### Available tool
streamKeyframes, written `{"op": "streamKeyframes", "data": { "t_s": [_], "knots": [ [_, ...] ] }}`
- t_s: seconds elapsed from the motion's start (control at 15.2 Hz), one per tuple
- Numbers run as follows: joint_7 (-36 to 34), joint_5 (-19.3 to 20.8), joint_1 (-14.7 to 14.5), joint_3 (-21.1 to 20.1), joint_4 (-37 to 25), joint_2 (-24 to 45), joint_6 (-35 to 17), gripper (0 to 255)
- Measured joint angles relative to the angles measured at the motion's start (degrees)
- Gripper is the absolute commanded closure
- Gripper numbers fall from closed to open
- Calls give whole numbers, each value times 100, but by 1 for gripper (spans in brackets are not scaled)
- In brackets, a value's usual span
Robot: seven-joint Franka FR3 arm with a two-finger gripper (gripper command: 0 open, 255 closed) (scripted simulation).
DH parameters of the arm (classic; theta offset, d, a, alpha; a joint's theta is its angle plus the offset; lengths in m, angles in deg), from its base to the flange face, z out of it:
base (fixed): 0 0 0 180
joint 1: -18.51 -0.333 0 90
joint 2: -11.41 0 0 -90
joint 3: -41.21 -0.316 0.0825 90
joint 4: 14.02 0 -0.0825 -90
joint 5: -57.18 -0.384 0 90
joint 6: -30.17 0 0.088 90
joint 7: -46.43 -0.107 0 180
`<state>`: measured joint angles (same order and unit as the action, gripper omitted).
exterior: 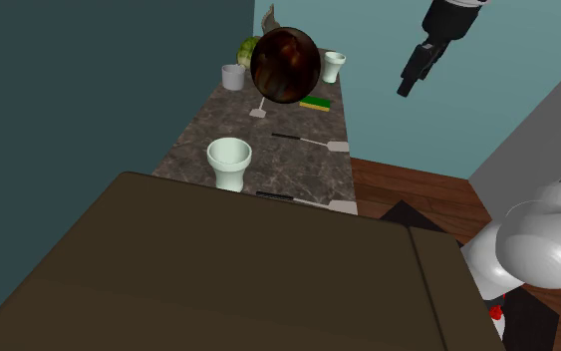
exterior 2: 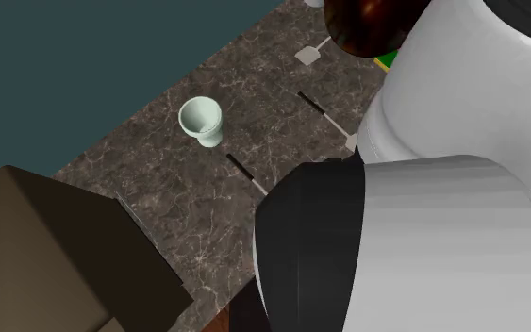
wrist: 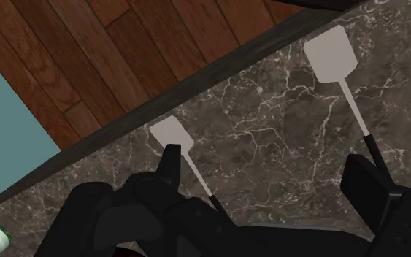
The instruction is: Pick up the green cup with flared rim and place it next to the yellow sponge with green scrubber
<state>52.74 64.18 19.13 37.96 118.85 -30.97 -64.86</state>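
A pale green cup [exterior: 229, 163] with a flared rim stands upright on the dark marble counter [exterior: 293, 165], close to the brown box; it is also in the second exterior view [exterior 2: 201, 121]. Farther along the counter, beside a big dark brown ball [exterior: 284, 65], lies the yellow sponge with its green scrubber [exterior: 316, 104]. My black gripper [exterior: 408, 85] hangs high above the counter's right edge, far from the cup. In the wrist view the gripper [wrist: 269, 175] is open with nothing between its fingers, looking down on two spatulas.
A second pale cup [exterior: 333, 66], a grey cup [exterior: 233, 77] and a green melon [exterior: 247, 50] stand at the counter's far end. Three flat spatulas [exterior: 313, 143] [exterior: 308, 202] [exterior: 259, 108] lie on the counter. A brown box [exterior: 218, 269] blocks the foreground. Wooden floor [exterior: 408, 179] lies to the right.
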Motion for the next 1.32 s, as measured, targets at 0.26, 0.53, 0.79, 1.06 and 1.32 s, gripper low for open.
{"op": "streamKeyframes", "data": {
  "t_s": [0.26, 0.53, 0.79, 1.06, 1.32],
  "knots": [
    [-279, -113, -65, -236, -50, 290, -157, 0],
    [-717, -240, -140, -595, -205, 861, -440, 0],
    [-1224, -334, -226, -1000, -469, 1469, -634, 0],
    [-1748, -320, -283, -1391, -820, 2217, -877, 0],
    [-2274, -183, -342, -1736, -1330, 3050, -1024, 0]
  ]
}}
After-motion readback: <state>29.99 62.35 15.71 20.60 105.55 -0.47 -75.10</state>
